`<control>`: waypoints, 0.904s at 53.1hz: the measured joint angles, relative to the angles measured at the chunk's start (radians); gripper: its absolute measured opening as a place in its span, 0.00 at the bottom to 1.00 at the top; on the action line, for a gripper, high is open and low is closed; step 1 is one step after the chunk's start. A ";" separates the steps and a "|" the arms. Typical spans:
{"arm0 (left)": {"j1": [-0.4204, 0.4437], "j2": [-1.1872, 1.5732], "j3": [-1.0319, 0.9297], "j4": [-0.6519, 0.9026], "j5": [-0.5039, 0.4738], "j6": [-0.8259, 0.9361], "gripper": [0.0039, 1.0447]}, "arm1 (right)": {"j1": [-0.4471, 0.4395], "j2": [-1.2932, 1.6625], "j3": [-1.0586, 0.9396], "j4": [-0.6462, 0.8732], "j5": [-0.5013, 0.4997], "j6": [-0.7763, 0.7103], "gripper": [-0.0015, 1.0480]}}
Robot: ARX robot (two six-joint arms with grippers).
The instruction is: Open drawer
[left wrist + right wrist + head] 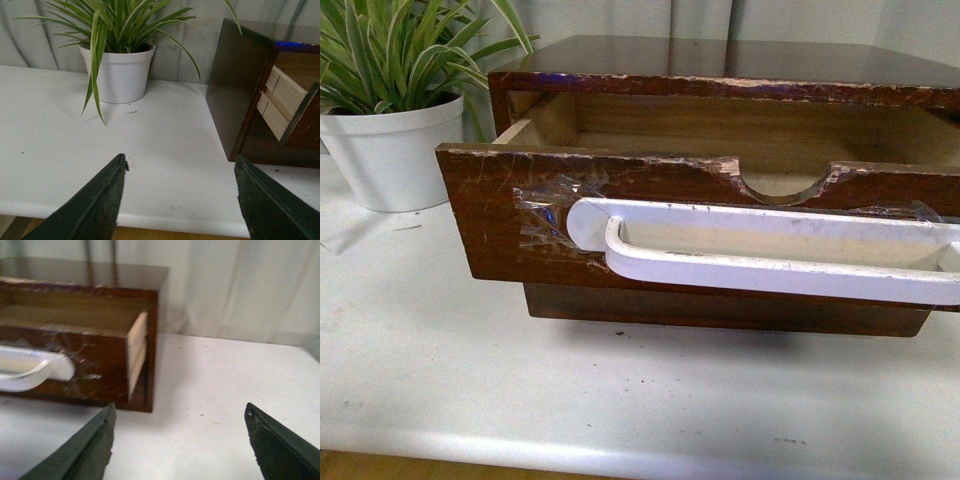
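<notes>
The drawer (520,240) has a dark scratched wooden front, a long white taped-on handle (770,262) and a semicircular notch (785,185). It stands pulled out of its dark cabinet (720,60), showing its light wood interior (720,130). Neither gripper shows in the front view. My left gripper (180,165) is open and empty above the white table, left of the cabinet's side (235,85). My right gripper (180,412) is open and empty, right of the drawer's end (137,355); the handle's end (35,371) shows there.
A spider plant in a white pot (395,150) stands on the white table (570,380) left of the cabinet, also in the left wrist view (120,70). The table's front edge (165,222) runs close under the left gripper. A pale curtain (240,285) hangs behind.
</notes>
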 joint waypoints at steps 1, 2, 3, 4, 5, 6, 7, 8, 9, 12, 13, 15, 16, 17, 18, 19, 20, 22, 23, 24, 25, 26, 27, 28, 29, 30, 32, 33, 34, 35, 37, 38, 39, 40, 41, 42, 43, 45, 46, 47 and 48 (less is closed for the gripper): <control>0.001 -0.001 0.000 0.000 0.005 0.003 0.59 | 0.033 -0.008 0.000 0.000 0.053 0.009 0.66; 0.001 -0.001 0.000 0.000 0.008 0.004 0.55 | 0.069 -0.014 -0.001 0.000 0.115 0.019 0.61; 0.001 -0.001 0.000 0.000 0.010 0.005 0.50 | 0.091 -0.018 -0.001 0.000 0.142 0.024 0.58; 0.001 -0.001 0.000 0.000 0.011 0.005 0.48 | 0.097 -0.018 -0.002 0.000 0.146 0.025 0.56; 0.001 -0.001 0.000 0.000 0.013 0.006 0.45 | 0.108 -0.020 -0.005 0.000 0.157 0.031 0.51; 0.001 -0.002 0.000 0.000 0.014 0.008 0.40 | 0.111 -0.021 -0.006 0.000 0.164 0.033 0.47; 0.001 -0.002 0.000 0.000 0.014 0.009 0.36 | 0.113 -0.023 -0.010 0.000 0.171 0.037 0.42; 0.001 -0.002 0.000 0.000 0.014 0.011 0.31 | 0.114 -0.023 -0.012 0.000 0.174 0.039 0.39; 0.001 -0.002 0.000 0.000 0.013 0.011 0.29 | 0.114 -0.024 -0.014 0.000 0.179 0.040 0.36; 0.001 -0.002 0.000 0.000 0.013 0.012 0.19 | 0.114 -0.034 -0.022 0.001 0.178 0.043 0.27; 0.001 -0.002 0.000 0.000 0.013 0.013 0.15 | 0.115 -0.048 -0.034 0.002 0.178 0.043 0.22; 0.001 -0.002 0.000 0.000 0.013 0.014 0.07 | 0.116 -0.060 -0.050 0.002 0.176 0.043 0.15; 0.001 -0.002 0.000 0.000 0.012 0.014 0.05 | 0.116 -0.063 -0.054 0.002 0.177 0.044 0.12; 0.001 -0.002 0.000 0.000 0.013 0.013 0.03 | 0.116 -0.063 -0.054 0.001 0.177 0.044 0.10; 0.001 -0.002 0.000 0.000 0.013 0.015 0.04 | 0.116 -0.062 -0.054 0.001 0.177 0.044 0.07; 0.001 -0.002 0.000 0.000 0.013 0.015 0.04 | 0.116 -0.062 -0.054 0.001 0.177 0.045 0.03; 0.001 -0.002 0.000 0.000 0.014 0.015 0.04 | 0.116 -0.062 -0.054 0.001 0.177 0.045 0.02; 0.001 -0.002 0.000 0.000 0.014 0.016 0.04 | 0.116 -0.063 -0.054 0.001 0.178 0.046 0.01; 0.001 -0.002 0.000 0.000 0.014 0.016 0.04 | 0.116 -0.063 -0.054 0.001 0.178 0.046 0.01; 0.001 -0.002 0.000 0.000 0.014 0.016 0.04 | 0.116 -0.063 -0.054 0.001 0.178 0.047 0.01; 0.001 -0.002 0.000 0.000 0.014 0.016 0.04 | 0.116 -0.063 -0.054 0.001 0.178 0.047 0.01; 0.001 -0.002 0.000 0.000 0.014 0.015 0.04 | 0.116 -0.063 -0.054 0.001 0.177 0.047 0.01; 0.001 -0.002 0.000 0.000 0.014 0.015 0.04 | 0.116 -0.063 -0.054 0.001 0.177 0.047 0.01; 0.001 -0.002 0.000 0.000 0.014 0.015 0.04 | 0.116 -0.063 -0.054 0.001 0.177 0.047 0.01; 0.001 -0.002 0.000 0.000 0.014 0.016 0.04 | 0.116 -0.063 -0.054 0.001 0.177 0.047 0.01; 0.001 -0.002 0.000 0.000 0.013 0.016 0.04 | 0.116 -0.063 -0.054 0.001 0.177 0.047 0.01; 0.001 -0.002 0.000 0.000 0.013 0.016 0.04 | 0.116 -0.063 -0.054 0.001 0.177 0.047 0.01; 0.001 -0.002 0.000 0.000 0.014 0.016 0.04 | 0.116 -0.063 -0.054 0.001 0.177 0.047 0.01; 0.001 -0.002 0.000 0.000 0.014 0.015 0.04 | 0.116 -0.063 -0.054 0.001 0.178 0.047 0.01; 0.001 -0.002 0.000 0.000 0.014 0.015 0.04 | 0.116 -0.063 -0.054 0.001 0.178 0.047 0.01; 0.001 -0.002 0.000 0.000 0.014 0.015 0.04 | 0.116 -0.063 -0.054 0.001 0.178 0.047 0.01; 0.001 -0.002 0.000 0.000 0.014 0.015 0.04 | 0.116 -0.063 -0.054 0.001 0.178 0.047 0.01; 0.001 -0.002 0.000 0.000 0.014 0.016 0.04 | 0.116 -0.063 -0.054 0.001 0.178 0.047 0.01; 0.001 -0.002 0.000 0.000 0.014 0.015 0.04 | 0.116 -0.063 -0.054 0.001 0.178 0.047 0.01; 0.001 -0.002 0.000 0.000 0.014 0.016 0.04 | 0.116 -0.063 -0.054 0.001 0.177 0.047 0.01; 0.001 -0.002 0.000 0.000 0.014 0.016 0.04 | 0.116 -0.063 -0.054 0.001 0.177 0.047 0.01; 0.001 -0.002 0.000 0.000 0.014 0.015 0.05 | 0.116 -0.063 -0.054 0.001 0.177 0.047 0.02; 0.001 -0.002 0.000 0.000 0.014 0.015 0.10 | 0.116 -0.063 -0.054 0.001 0.177 0.047 0.06; 0.001 -0.002 0.000 0.000 0.014 0.015 0.13 | 0.116 -0.063 -0.054 0.001 0.177 0.047 0.09; 0.001 -0.002 0.000 0.000 0.014 0.015 0.15 | 0.116 -0.063 -0.054 0.001 0.177 0.047 0.12; 0.001 -0.002 0.000 0.000 0.014 0.015 0.19 | 0.116 -0.063 -0.054 0.001 0.177 0.047 0.14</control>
